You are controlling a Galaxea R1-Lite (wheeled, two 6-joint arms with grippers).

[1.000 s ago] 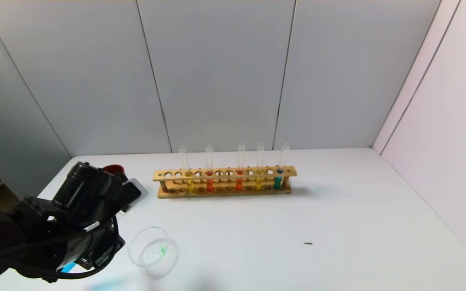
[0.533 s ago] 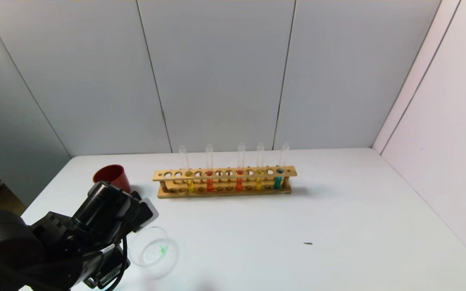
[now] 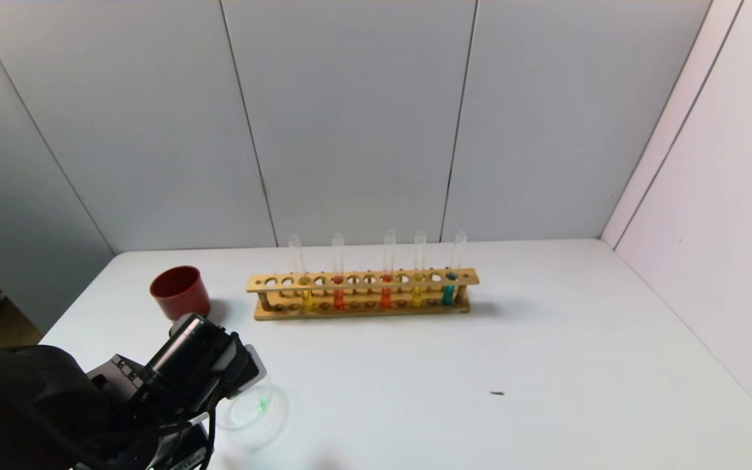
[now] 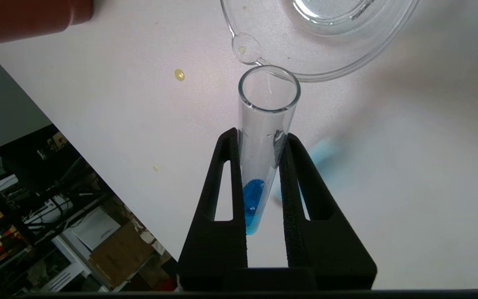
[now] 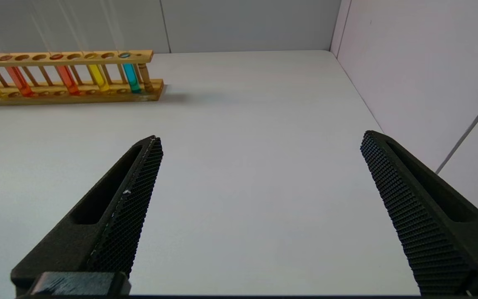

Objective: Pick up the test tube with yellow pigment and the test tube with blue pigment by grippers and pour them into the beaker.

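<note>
My left gripper (image 4: pixel 260 135) is shut on a clear test tube (image 4: pixel 264 120) with a little blue liquid (image 4: pixel 252 199) at its bottom. The tube's open mouth (image 4: pixel 269 89) sits just beside the spout of the clear beaker (image 4: pixel 347 58). In the head view the left wrist (image 3: pixel 196 365) is low at the near left and covers the left rim of the beaker (image 3: pixel 255 411); the held tube is hidden there. Two yellow tubes (image 3: pixel 306 297) (image 3: pixel 417 295) and a turquoise one (image 3: pixel 448 294) stand in the wooden rack (image 3: pixel 363 308). My right gripper (image 5: pixel 262 139) is open and empty above bare table.
A dark-red cup (image 3: pixel 180 292) stands left of the rack, also in the left wrist view (image 4: pixel 27 16). Two orange-red tubes (image 3: pixel 339 297) (image 3: pixel 386 295) are in the rack. Yellow droplets (image 4: pixel 179 74) lie on the table. The table's left edge (image 4: pixel 98 166) is close to the left gripper.
My left arm has dropped lower and come nearer, uncovering the red cup and moving over the beaker's left rim. Rack and tubes have not moved.
</note>
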